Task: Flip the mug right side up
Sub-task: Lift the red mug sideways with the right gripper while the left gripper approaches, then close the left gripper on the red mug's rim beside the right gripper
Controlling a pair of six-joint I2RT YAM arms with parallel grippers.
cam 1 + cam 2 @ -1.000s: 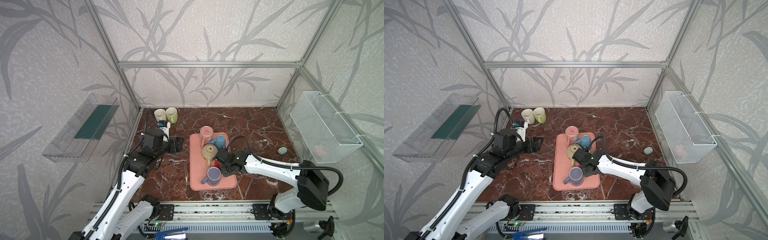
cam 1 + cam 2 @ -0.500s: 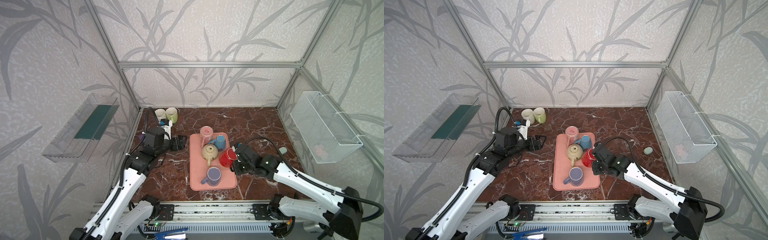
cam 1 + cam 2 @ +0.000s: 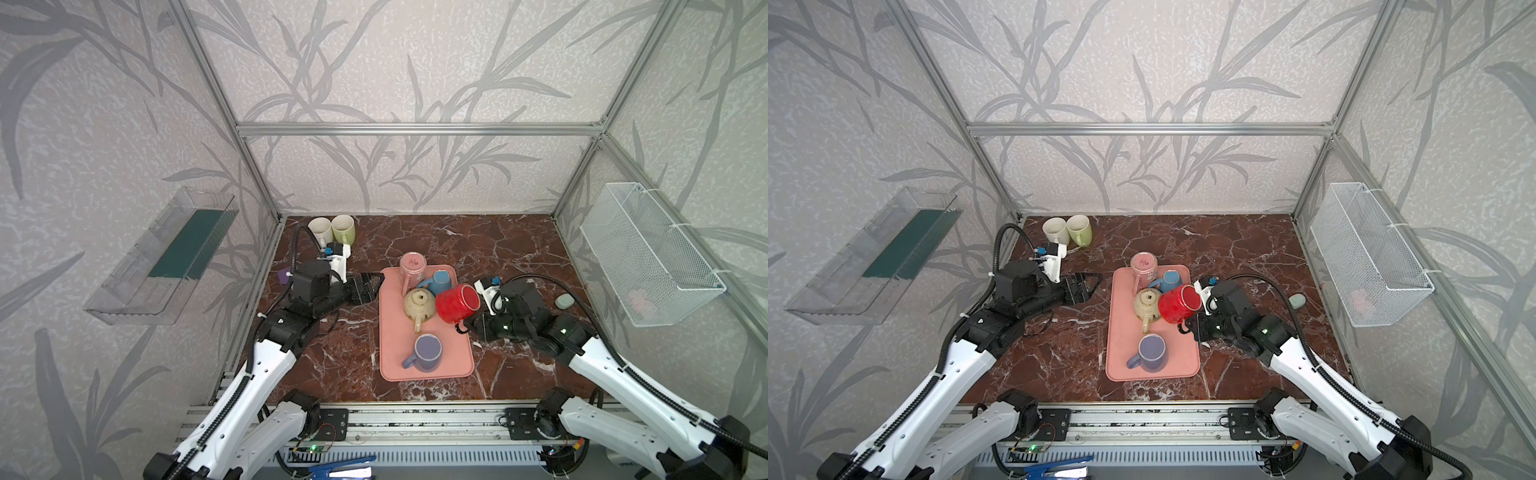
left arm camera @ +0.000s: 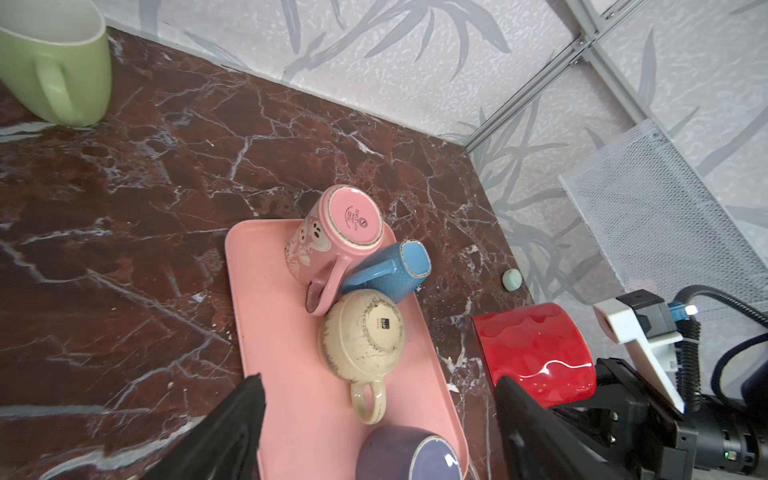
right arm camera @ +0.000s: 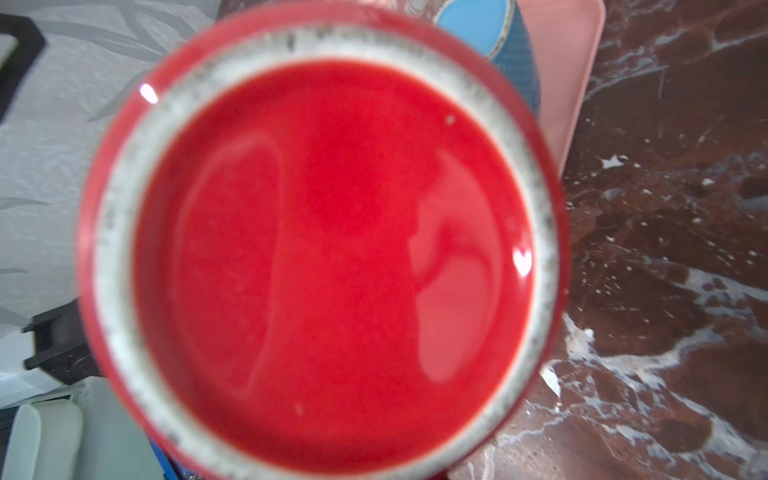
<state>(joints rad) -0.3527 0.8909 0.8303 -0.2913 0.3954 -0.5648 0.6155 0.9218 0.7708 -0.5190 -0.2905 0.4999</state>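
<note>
As it lies on the marble table [image 3: 498, 249], pink tray [image 3: 395, 332]: crowded. Left gripper [image 3: 376, 286]: jaws spread, empty, beside the tray's far left corner. Red mug [image 3: 455, 305]: aloft on its side at the tray's right edge, base turned away from the tray. Right gripper [image 3: 469, 327]: pinched on the mug's lower side, likely the handle. Hazard: so narrow a hold may let it swivel or slip mid-turn onto cream mug [image 3: 419, 303] or blue mug [image 3: 440, 282].

Walls: grey leaf-patterned panels [image 3: 374, 62] in aluminium framing [image 3: 415, 129]
Floor: red-brown veined marble [image 3: 478, 241]
Left of marble: clear plastic shelf [image 3: 158, 257]
Right of marble: white wire basket [image 3: 648, 257]
</note>
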